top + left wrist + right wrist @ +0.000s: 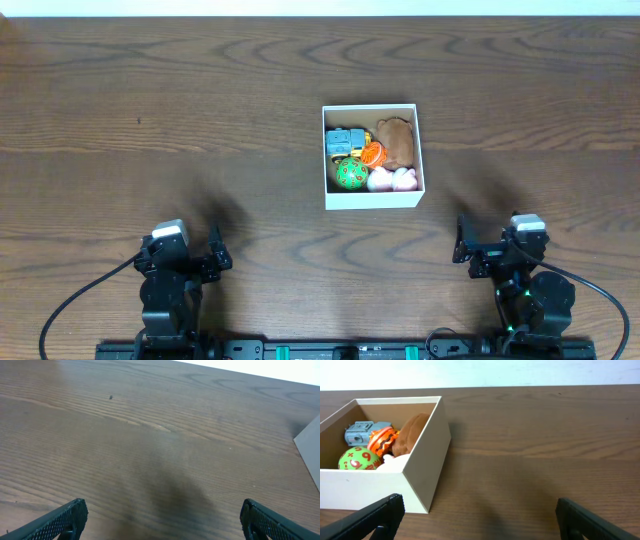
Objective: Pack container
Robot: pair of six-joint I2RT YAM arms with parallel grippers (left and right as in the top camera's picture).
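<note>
The container (372,198), a small square white-walled cardboard box with a brown inside, stands at the table's middle. It holds a blue toy vehicle (343,140), a brown bear (397,142), an orange striped toy (372,153), a green ball (350,174) and a pink-white toy (391,180). In the right wrist view the container (422,467) is at the left with the toys inside. Its corner (311,442) shows at the right edge of the left wrist view. My left gripper (160,522) is open and empty near the front left. My right gripper (480,520) is open and empty at the front right.
The dark wood table (180,120) surrounds the container. A small dark speck (139,121) lies at the left. The table's far edge meets a white strip (320,6) at the top.
</note>
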